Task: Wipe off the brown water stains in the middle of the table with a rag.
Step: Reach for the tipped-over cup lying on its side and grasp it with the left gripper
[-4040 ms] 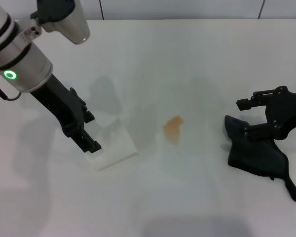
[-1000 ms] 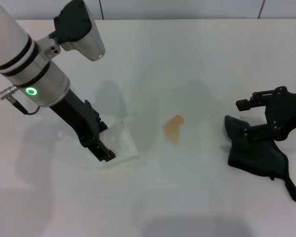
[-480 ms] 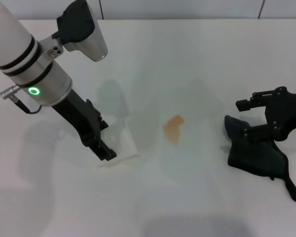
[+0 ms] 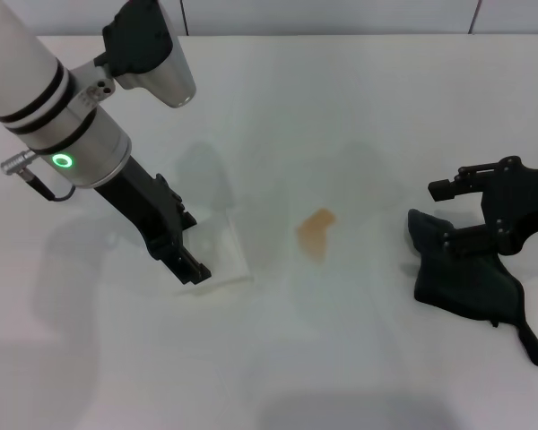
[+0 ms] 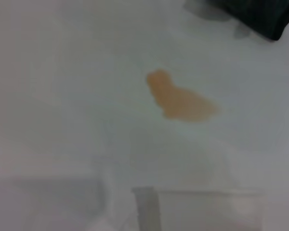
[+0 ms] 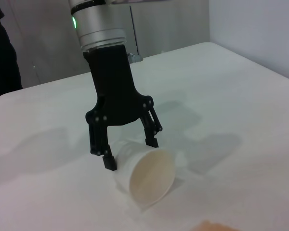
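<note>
The brown water stain (image 4: 316, 235) is a small orange-brown blotch in the middle of the white table (image 4: 341, 107); it also shows in the left wrist view (image 5: 180, 98). The dark rag (image 4: 466, 273) lies at the right, its tail pointing to the front right. My right gripper (image 4: 443, 215) is open, with its lower finger above the rag. My left gripper (image 4: 184, 251) is open at the left, its fingers (image 6: 108, 161) straddling a white cup (image 6: 147, 178).
The white cup (image 4: 217, 255) lies on its side left of the stain, its mouth toward the stain. The rag's edge shows in the left wrist view (image 5: 260, 14). The table's far edge runs along the back.
My left arm has shifted to the right, keeping its fingers about the cup. The right arm, rag and stain have not moved.
</note>
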{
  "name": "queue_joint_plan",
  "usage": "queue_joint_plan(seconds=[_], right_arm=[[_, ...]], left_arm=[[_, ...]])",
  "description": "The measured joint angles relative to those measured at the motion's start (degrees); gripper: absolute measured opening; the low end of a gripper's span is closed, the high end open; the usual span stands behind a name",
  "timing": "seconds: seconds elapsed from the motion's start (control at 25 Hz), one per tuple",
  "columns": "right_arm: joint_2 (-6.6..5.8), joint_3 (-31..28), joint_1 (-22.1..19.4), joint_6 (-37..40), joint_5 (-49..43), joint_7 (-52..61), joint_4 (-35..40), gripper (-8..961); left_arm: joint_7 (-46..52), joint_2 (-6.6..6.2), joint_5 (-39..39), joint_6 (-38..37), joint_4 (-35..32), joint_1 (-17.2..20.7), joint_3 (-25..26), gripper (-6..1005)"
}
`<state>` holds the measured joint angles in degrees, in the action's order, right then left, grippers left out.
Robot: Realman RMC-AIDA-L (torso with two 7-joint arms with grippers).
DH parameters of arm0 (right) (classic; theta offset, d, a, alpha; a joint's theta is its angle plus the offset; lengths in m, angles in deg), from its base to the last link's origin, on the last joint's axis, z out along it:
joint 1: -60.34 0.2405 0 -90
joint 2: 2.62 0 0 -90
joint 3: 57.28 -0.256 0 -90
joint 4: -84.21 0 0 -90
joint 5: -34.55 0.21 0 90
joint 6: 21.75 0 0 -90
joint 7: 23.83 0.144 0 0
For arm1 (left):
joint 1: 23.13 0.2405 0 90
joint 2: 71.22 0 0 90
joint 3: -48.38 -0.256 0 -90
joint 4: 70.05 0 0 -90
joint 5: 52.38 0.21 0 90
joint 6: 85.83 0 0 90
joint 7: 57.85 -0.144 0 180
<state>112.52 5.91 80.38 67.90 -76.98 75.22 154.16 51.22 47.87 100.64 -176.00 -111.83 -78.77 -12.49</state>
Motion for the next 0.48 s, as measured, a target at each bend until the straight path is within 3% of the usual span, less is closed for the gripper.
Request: queue_joint_plan(seconds=[0.48], right_arm=[[0.00,-0.01,0.00,-0.09,0.00,0.00,0.02,720]], left_arm=[[0.09,-0.05,-0.27,0.42,-0.07,-0.03,-1.27,826]])
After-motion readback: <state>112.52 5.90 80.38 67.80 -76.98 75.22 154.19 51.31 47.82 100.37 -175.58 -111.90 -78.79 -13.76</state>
